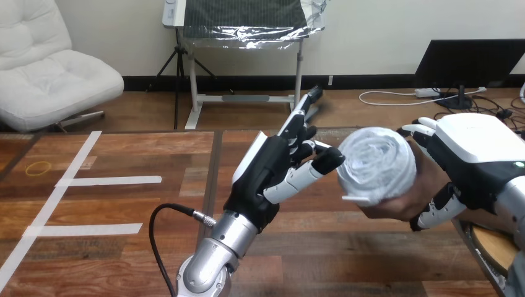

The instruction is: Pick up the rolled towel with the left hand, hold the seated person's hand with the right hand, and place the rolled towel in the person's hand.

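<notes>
Nearest, the silver left forearm [213, 253] rises from the bottom edge over the tabletop [124, 247]. It ends in the left robot hand [266, 167], which is spread wide and holds nothing. Its fingers are straight, one pointing up and away, and one black fingertip [328, 159] touches the side of the rolled towel [377, 162].

The rolled towel, white with its spiral end toward the camera, lies in the person's hand [390, 210], lifted above the tabletop. The towel and the robot parts cover most of that hand; only a strip below and behind the towel shows.

The right robot hand [477, 142] comes in from the right edge and clasps the person's hand, with fingers [416, 129] curled over the top and its thumb [441, 209] underneath. Its palm side is hidden.

Farther left on the tabletop lie white tape strips [105, 181] and a small yellow loop [38, 167], too small to identify.
</notes>
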Motion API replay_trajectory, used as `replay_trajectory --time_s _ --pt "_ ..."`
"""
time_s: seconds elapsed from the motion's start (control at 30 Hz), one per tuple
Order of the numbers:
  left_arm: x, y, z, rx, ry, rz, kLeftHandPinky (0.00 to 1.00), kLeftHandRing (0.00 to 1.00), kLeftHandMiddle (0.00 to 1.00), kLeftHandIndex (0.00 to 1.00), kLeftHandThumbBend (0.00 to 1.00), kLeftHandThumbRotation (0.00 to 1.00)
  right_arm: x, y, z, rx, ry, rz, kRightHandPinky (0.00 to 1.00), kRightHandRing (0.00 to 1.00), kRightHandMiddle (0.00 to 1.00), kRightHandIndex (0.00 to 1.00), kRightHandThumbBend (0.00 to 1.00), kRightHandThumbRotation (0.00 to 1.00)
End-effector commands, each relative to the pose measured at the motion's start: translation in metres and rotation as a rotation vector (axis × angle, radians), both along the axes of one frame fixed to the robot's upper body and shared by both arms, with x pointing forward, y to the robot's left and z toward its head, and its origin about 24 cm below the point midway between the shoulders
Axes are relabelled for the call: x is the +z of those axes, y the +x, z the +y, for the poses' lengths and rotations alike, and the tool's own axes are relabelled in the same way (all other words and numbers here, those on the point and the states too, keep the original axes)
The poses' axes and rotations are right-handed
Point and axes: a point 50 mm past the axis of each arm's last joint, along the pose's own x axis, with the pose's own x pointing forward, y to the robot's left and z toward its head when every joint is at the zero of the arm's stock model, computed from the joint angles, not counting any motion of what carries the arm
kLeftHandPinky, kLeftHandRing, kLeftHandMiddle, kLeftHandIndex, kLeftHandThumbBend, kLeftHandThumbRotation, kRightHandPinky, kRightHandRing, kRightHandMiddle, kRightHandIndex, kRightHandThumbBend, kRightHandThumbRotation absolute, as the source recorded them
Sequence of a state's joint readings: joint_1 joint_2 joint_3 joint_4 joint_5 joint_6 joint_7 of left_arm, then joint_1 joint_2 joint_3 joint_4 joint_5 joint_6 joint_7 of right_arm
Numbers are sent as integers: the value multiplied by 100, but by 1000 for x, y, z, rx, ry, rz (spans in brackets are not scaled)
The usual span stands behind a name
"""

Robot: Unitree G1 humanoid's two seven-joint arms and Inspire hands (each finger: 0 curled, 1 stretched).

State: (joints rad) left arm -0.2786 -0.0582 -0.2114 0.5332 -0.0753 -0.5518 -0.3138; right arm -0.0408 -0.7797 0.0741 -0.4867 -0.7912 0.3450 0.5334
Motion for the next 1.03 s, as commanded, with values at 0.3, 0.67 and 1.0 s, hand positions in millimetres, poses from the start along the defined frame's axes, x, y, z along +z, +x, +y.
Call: replay_trajectory --time_s 0.3,0.67,1.0 --pt "21 -7 -13 -51 -50 -102 100 100 100 100 99 65 38 -21 14 23 62 -98 84 95 94 87 89 0" --pt "23 -19 -1 45 -99 -149 100 100 100 100 92 65 54 -44 17 5 69 -127 83 93 93 86 88 0" --pt "23 -30 19 103 -89 -178 96 99 99 99 79 63 61 -61 13 -71 25 -157 80 91 91 84 85 0"
